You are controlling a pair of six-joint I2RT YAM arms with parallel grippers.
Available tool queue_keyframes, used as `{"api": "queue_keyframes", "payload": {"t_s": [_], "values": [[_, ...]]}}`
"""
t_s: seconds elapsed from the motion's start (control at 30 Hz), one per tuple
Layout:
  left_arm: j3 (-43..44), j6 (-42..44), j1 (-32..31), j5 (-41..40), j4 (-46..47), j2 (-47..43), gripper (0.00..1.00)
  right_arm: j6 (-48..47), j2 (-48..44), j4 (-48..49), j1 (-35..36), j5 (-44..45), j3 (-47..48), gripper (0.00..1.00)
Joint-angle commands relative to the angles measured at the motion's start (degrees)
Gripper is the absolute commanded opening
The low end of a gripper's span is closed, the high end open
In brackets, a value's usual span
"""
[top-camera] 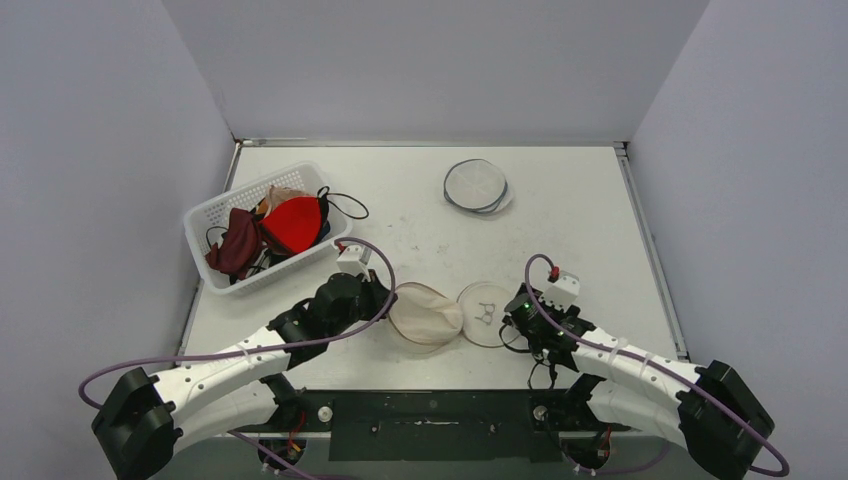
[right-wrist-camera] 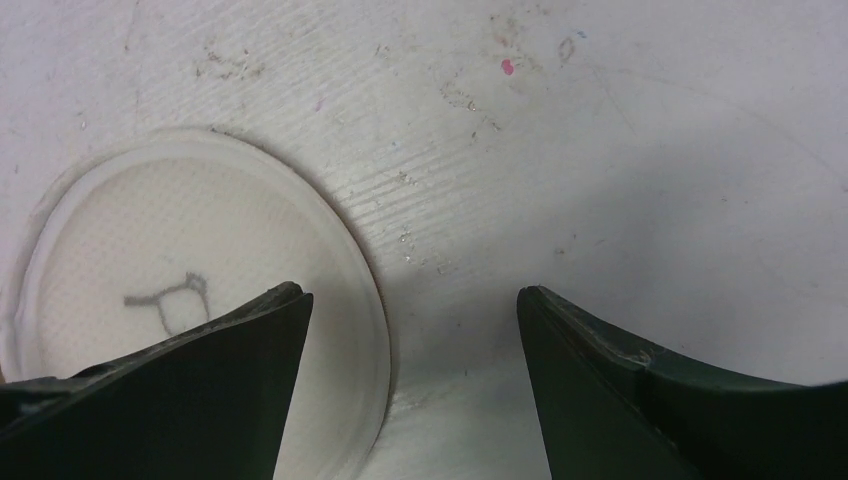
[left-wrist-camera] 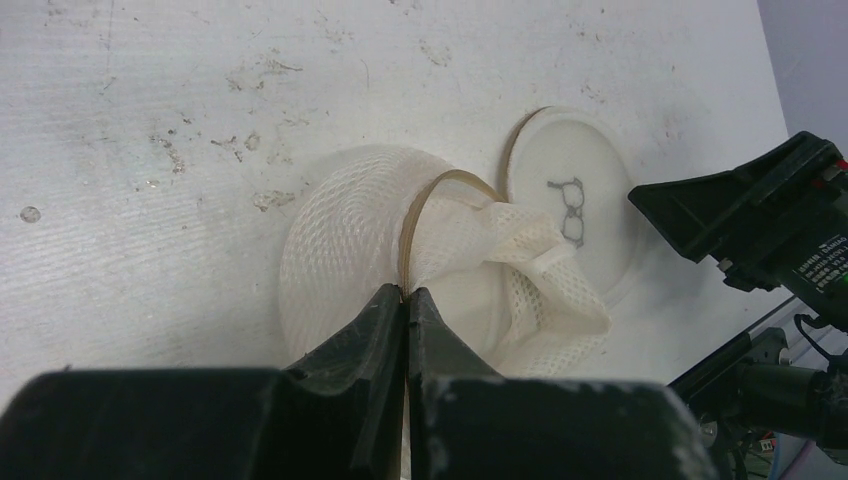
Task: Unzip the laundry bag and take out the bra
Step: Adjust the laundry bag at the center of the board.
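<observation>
Left wrist view shows the laundry bag (left-wrist-camera: 340, 250), by the counter's (left-wrist-camera: 150, 100) near edge, apparently unzipped, its flat lid (left-wrist-camera: 560, 160) lying alongside, left hand (left-wrist-camera: 405, 300) pinching its tan rim, right hand (right-wrist-camera: 410, 292) spread over the lid, no bra visibly removed.

laundry bag (left-wrist-camera: 340, 230): white cloth mesh, open honeycomb weave, matt; soft and crumpled where it bunches just ahead of the left gripper (left-wrist-camera: 406, 300)
rim band (left-wrist-camera: 412, 225): tan, thin, smooth, stiff-looking; runs into the left gripper's tips; material cannot be told
flat round panel (right-wrist-camera: 150, 250): finer white mesh, taut, matt, with a smooth raised edge and a grey printed mark; partly under one finger of the right gripper (right-wrist-camera: 412, 292)
gripper fingers (right-wrist-camera: 640, 400): black plastic, matt, faintly grainy, edges a little worn
table (right-wrist-camera: 620, 150): white, matt, finely ridged, scuffed and grimy ahead of the right gripper
basket (top-camera: 240, 190): white plastic lattice, well beyond the left gripper
garments (top-camera: 292, 222): red and maroon cloth, matt, in the basket
</observation>
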Motion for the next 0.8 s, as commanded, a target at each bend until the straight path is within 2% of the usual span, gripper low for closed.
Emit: {"api": "queue_keyframes", "payload": {"t_s": [0.0, 0.17, 0.3, 0.37, 0.57, 0.77], "values": [[0.1, 1.0, 0.0, 0.1, 3.0, -1.1, 0.0, 0.1, 2.8, 5.0, -1.4, -0.5, 0.9, 0.72], [0.9, 1.1, -0.1, 1.5, 3.4, 0.4, 0.0, -1.3, 8.3, 7.8, -1.4, -2.6, 1.1, 0.51], [1.0, 1.2, -0.1, 1.5, 3.1, 0.0, 0.0, -2.5, 11.7, 9.5, -1.4, -5.1, 1.3, 0.48], [1.0, 1.2, -0.1, 1.4, 3.1, -0.1, 0.0, -3.1, 13.1, 10.0, -1.4, -6.3, 1.5, 0.42], [1.5, 1.2, -0.1, 1.5, 3.3, 0.8, 0.0, -3.5, 13.8, 10.0, -1.4, -8.6, 1.8, 0.06], [2.6, 1.1, -0.2, 2.2, 2.9, 1.6, 0.0, -8.4, 4.6, 2.1, -0.9, -4.7, 8.4, 0.05]]}}
